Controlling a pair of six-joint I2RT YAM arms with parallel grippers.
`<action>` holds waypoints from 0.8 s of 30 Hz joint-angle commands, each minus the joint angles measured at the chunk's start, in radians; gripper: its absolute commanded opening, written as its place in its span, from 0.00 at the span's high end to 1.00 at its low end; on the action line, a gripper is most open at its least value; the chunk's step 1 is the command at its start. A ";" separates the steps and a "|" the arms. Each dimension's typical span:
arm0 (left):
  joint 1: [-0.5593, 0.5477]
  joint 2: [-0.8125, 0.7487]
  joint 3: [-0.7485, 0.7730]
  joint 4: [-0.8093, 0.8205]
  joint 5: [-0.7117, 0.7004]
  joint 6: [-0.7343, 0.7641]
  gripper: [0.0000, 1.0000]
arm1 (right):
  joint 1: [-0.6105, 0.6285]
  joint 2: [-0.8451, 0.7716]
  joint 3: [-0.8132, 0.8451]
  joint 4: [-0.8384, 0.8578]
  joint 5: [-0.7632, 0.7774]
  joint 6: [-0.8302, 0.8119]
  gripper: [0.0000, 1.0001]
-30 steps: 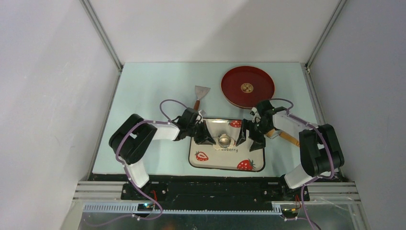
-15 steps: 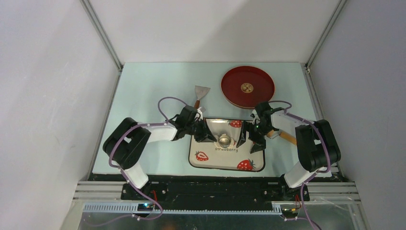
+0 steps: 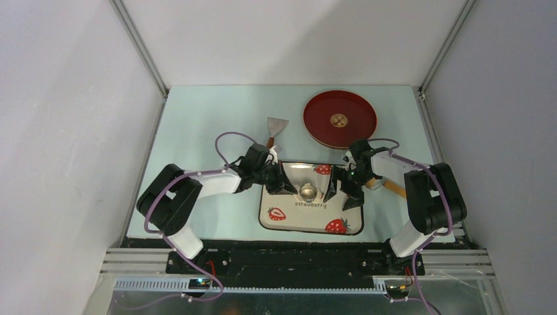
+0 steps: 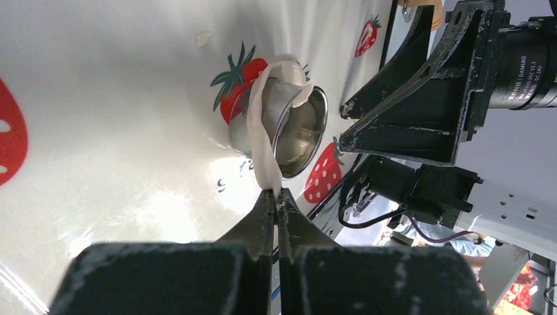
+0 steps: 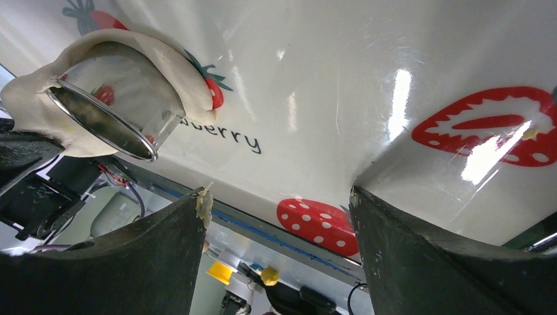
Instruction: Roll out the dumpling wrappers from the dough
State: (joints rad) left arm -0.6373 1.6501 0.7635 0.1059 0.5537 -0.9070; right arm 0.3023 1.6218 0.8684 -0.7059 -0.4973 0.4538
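A shiny metal cutter ring (image 3: 307, 191) stands on the strawberry-print tray (image 3: 282, 222). A pale strip of dough (image 4: 261, 134) wraps round the ring (image 4: 299, 128) and runs down into my left gripper (image 4: 276, 191), which is shut on its end. In the top view the left gripper (image 3: 287, 187) is just left of the ring. My right gripper (image 3: 337, 188) stands open just right of the ring, nothing between its fingers (image 5: 279, 197); a dough crumb sticks to one fingertip (image 5: 204, 200). In the right wrist view the dough (image 5: 167, 56) collars the ring (image 5: 108, 108). Dumpling wrappers are out of view.
A red plate (image 3: 339, 118) lies at the back right. A metal scraper (image 3: 276, 127) lies behind the tray's left corner. A wooden handle (image 3: 396, 189) shows under the right arm. The tray's near edge is close to the table's front edge.
The left arm's elbow has swung left and nearer the front edge, its gripper staying at the ring. The right arm has shifted slightly left. Both grips are unchanged.
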 commanded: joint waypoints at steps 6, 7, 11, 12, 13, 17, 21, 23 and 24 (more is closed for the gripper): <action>-0.005 -0.064 -0.033 -0.021 0.018 0.035 1.00 | 0.019 0.051 -0.005 0.036 0.085 -0.022 0.17; -0.004 -0.065 -0.033 -0.027 0.017 0.038 1.00 | 0.021 0.051 -0.005 0.036 0.085 -0.022 0.17; -0.005 -0.077 -0.030 -0.049 0.012 0.050 1.00 | 0.021 0.052 -0.005 0.036 0.084 -0.021 0.17; -0.004 -0.080 -0.029 -0.057 0.010 0.051 1.00 | 0.021 0.052 -0.006 0.036 0.085 -0.022 0.17; -0.003 -0.086 -0.026 -0.062 0.003 0.054 1.00 | 0.022 0.051 -0.005 0.034 0.085 -0.022 0.17; 0.000 -0.101 -0.015 -0.087 -0.006 0.058 1.00 | 0.023 0.048 -0.005 0.033 0.083 -0.023 0.17; 0.002 -0.116 -0.002 -0.099 -0.011 0.067 1.00 | 0.023 0.048 -0.006 0.032 0.084 -0.025 0.17; 0.003 -0.120 0.012 -0.139 -0.019 0.080 1.00 | 0.022 0.049 -0.005 0.031 0.082 -0.026 0.17; 0.004 -0.120 0.026 -0.161 -0.029 0.089 1.00 | 0.024 0.047 -0.005 0.031 0.082 -0.027 0.17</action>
State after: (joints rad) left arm -0.6365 1.5780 0.7368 0.0032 0.5430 -0.8646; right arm 0.3172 1.6325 0.8753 -0.7094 -0.5049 0.4557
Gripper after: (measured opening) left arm 0.008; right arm 0.825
